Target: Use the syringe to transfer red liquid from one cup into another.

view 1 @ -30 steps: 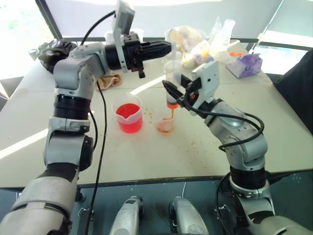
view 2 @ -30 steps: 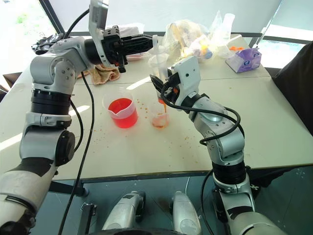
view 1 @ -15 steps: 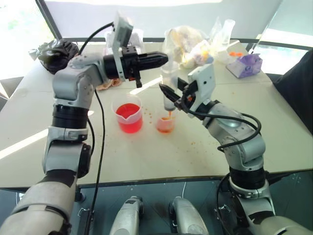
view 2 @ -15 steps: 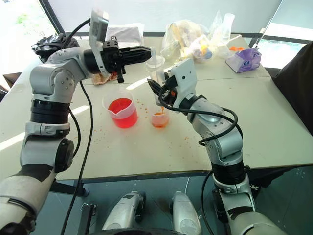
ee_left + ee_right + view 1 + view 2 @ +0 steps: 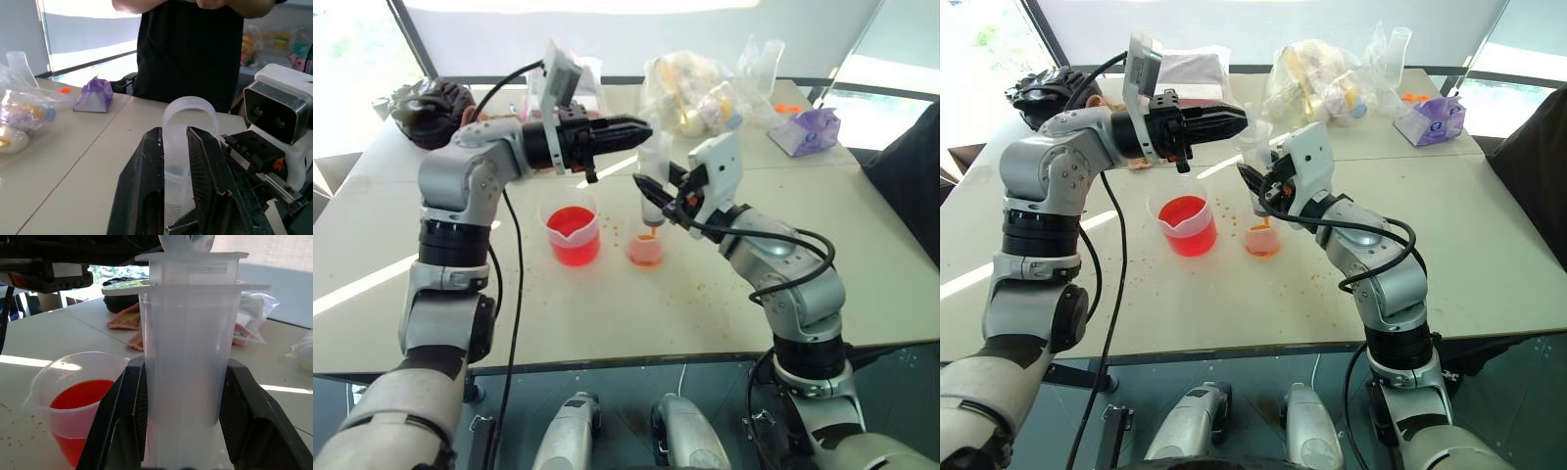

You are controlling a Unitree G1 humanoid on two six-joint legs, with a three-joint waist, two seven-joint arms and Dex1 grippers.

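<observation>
Two grippers meet at your upright syringe (image 5: 653, 181).
Your right gripper (image 5: 651, 191) clamps its thick clear barrel; the left gripper (image 5: 641, 129), parted, straddles the plunger ring, pressed lower than before. Orange nozzle over the small thin-walled cup (image 5: 645, 249), right of the spouted beaker (image 5: 572, 227).

Red liquid (image 5: 572, 235) in clear beaker (image 5: 570, 201); syringe (image 5: 188, 352) clear, nozzle orange.

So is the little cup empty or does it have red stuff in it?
It has some: the small cup holds a shallow orange-red layer at its bottom, under the nozzle of the upright syringe.
</observation>
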